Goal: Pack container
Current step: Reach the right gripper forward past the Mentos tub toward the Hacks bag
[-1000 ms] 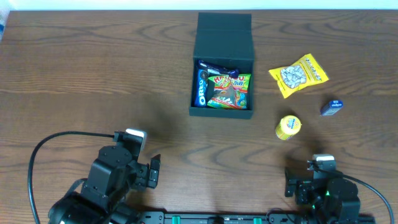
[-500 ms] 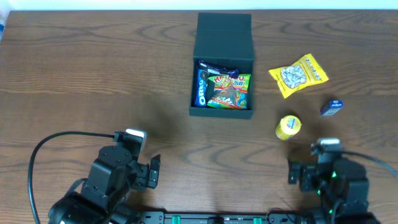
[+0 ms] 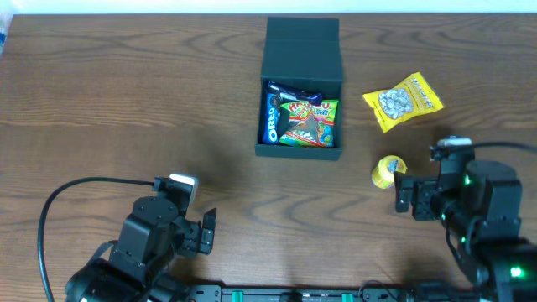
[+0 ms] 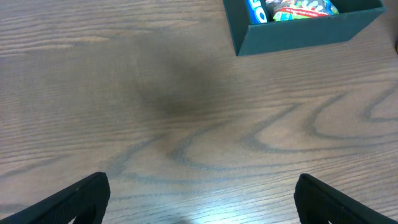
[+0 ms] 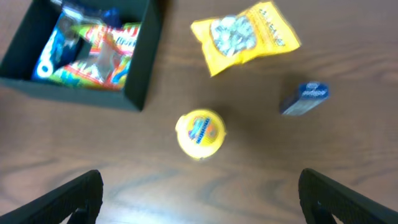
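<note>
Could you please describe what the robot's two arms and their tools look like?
Both arms are black, blocky housings. The left arm carries a small silver-white block on top, with a thin black cable looping off it. The right arm shows small green indicator lights and a black cable of its own. The left tool and right tool each have two dark matte fingers.

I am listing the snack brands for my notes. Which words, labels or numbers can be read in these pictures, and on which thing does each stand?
"OREO": on the blue packet inside the container.
Green packet: red lettering, too blurred to read.
Yellow bag: print too small to read.
Round yellow pack: blue label, blurred.
Small blue box: print unreadable.
</note>
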Controlling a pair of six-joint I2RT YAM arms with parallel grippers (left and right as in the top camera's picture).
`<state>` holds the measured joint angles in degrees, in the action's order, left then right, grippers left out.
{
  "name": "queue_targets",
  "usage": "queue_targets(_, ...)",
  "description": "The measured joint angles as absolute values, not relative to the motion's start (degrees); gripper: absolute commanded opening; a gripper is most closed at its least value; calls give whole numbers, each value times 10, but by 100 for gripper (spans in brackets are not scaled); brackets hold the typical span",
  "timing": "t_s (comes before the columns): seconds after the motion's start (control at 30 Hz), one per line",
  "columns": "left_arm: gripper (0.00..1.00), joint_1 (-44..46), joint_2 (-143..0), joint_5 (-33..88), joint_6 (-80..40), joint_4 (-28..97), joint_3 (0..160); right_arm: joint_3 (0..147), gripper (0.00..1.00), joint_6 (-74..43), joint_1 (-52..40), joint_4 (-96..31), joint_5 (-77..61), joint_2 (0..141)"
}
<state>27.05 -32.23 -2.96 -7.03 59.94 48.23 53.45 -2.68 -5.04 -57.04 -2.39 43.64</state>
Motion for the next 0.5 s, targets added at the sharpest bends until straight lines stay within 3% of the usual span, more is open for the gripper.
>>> queue_targets(0.5,96,270,-322,-30,-70,599,482,588,99,-62,-50,-634,-73,597)
